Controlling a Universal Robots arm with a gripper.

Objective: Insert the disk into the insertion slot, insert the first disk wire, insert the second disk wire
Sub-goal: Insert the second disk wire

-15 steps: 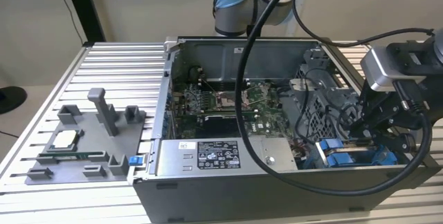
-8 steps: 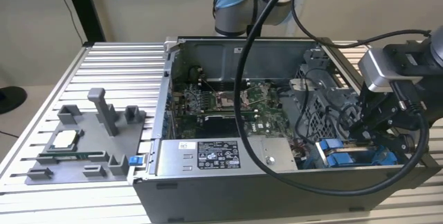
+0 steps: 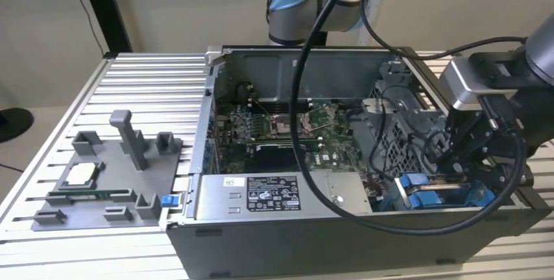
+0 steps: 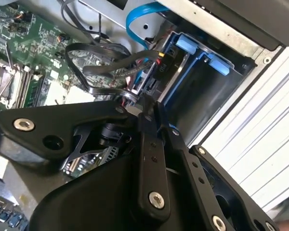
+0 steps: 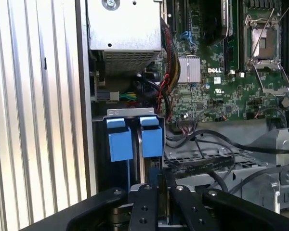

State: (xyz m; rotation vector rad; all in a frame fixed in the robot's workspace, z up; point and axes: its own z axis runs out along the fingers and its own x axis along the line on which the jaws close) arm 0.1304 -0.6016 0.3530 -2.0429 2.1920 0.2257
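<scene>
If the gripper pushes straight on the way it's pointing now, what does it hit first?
Most likely the disk, standing in the insertion slot right ahead of the gripper. Black cables run close alongside; depth is unclear, so one might touch first.

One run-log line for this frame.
claw: shut on wire connector | disk: seated in insertion slot | location: drive cage, exterior view's right

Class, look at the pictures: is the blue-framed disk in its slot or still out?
In: the disk sits down in the insertion slot, only its blue tabs showing, with the gripper right over it.
</scene>
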